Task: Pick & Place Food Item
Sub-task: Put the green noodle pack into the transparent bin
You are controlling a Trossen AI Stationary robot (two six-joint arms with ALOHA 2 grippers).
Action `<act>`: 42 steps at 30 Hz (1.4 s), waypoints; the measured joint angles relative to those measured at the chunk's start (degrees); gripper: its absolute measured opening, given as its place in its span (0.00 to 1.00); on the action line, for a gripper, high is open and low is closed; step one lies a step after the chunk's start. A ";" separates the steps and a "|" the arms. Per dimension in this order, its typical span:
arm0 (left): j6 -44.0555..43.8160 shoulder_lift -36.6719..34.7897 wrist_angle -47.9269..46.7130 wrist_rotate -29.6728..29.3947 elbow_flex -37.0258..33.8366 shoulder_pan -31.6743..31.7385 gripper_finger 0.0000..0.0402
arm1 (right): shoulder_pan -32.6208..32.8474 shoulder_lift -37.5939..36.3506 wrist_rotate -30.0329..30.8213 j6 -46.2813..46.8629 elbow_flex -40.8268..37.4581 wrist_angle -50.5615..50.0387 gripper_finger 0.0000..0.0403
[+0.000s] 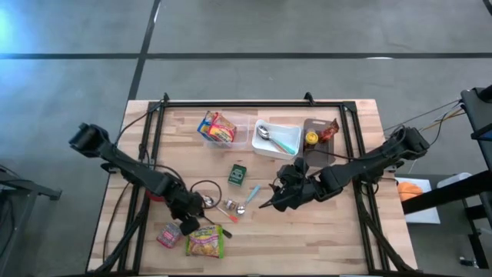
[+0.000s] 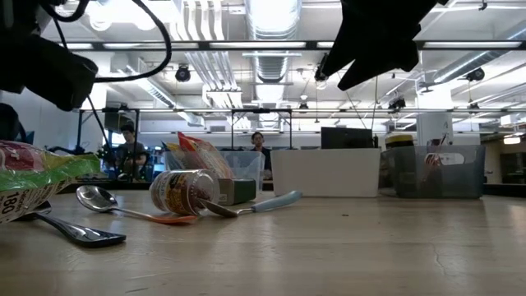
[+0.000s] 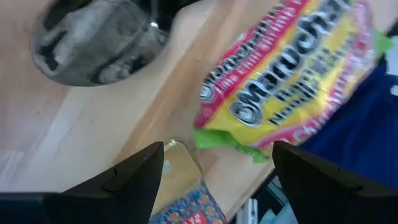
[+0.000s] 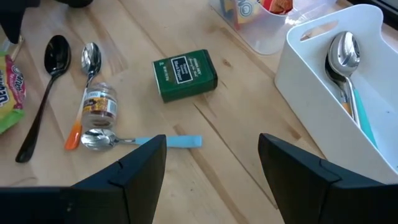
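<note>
We see L gripper [image 1: 194,224] at tabletop [image 1: 323,238] 7 o'clock, over ramen pack [image 1: 204,241]; R gripper [image 1: 278,196] centre. Both fingers apart, nothing held.

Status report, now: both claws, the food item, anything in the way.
Left claw open, empty, above ramen packet. Right claw open, empty, hovering mid-table. Small jar and spoons lie between them.
</note>
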 joint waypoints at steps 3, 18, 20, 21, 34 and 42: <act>0.12 1.59 0.25 -0.23 0.01 0.00 0.76 | 0.08 0.00 0.00 0.02 -0.02 0.02 0.63; 1.70 5.09 2.70 -0.22 0.20 -0.07 0.67 | 0.11 0.00 0.00 -0.02 -0.02 0.00 0.63; 2.63 5.09 4.28 -0.20 0.20 -0.11 0.60 | 0.11 0.00 0.00 -0.02 -0.04 0.00 0.63; 2.90 5.09 4.91 -0.11 0.20 -0.11 0.56 | 0.11 0.01 0.00 -0.03 -0.04 0.00 0.63; 2.09 5.09 7.56 0.83 0.24 -0.26 0.20 | 0.11 0.00 0.00 -0.07 -0.07 -0.02 0.63; 2.70 5.07 9.61 0.83 0.24 -0.28 0.19 | 0.28 0.00 -0.02 -0.09 -0.08 -0.03 0.63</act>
